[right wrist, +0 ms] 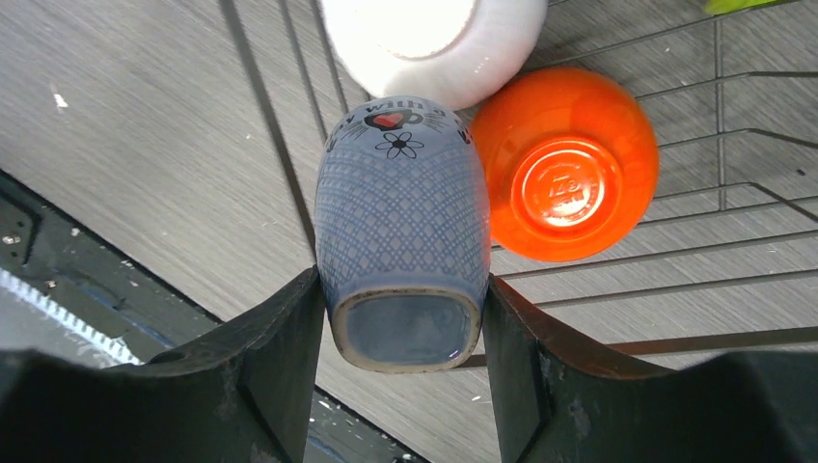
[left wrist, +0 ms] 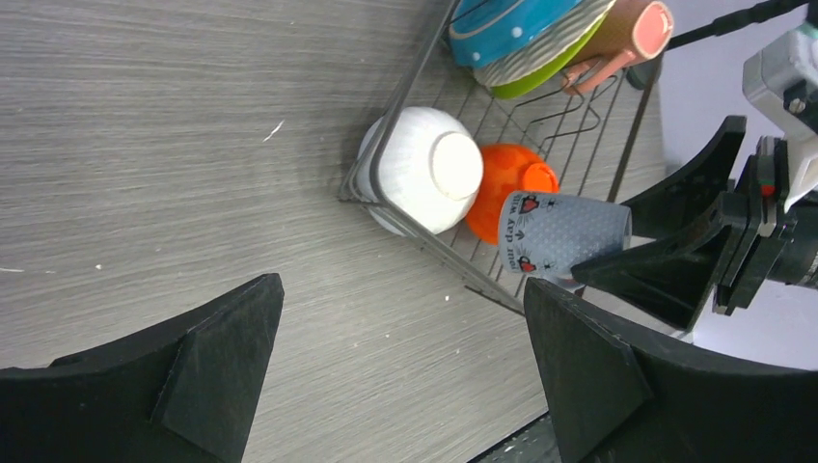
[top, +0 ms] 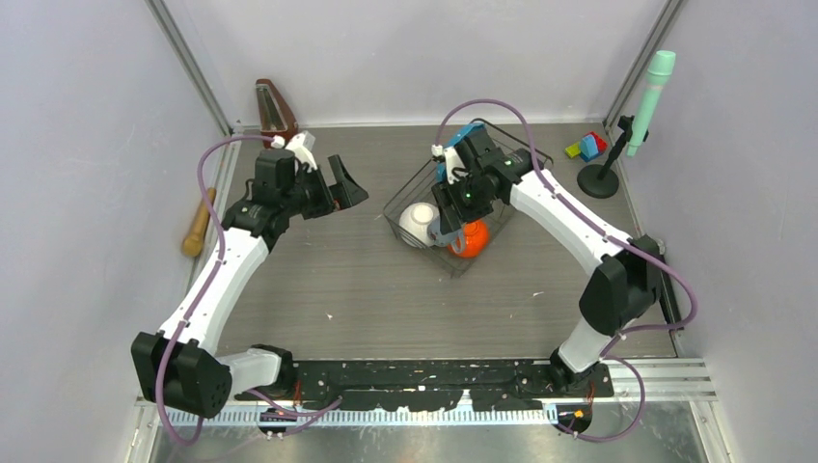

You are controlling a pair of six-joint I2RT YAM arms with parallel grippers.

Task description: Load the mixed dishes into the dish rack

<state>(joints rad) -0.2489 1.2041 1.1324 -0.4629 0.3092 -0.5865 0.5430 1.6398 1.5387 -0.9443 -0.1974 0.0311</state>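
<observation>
We see the right tool (right wrist: 400,285) clamped on the sides of the grey mug (right wrist: 402,212), which is held at the near end of the rack (left wrist: 579,130) (just beside the upturned orange bowl (right wrist: 569,164) and white bowl (right wrist: 434,39)). The left tool (left wrist: 400,289) hangs open over the counter (left wrist: 145,145), apart from the rack.
</observation>
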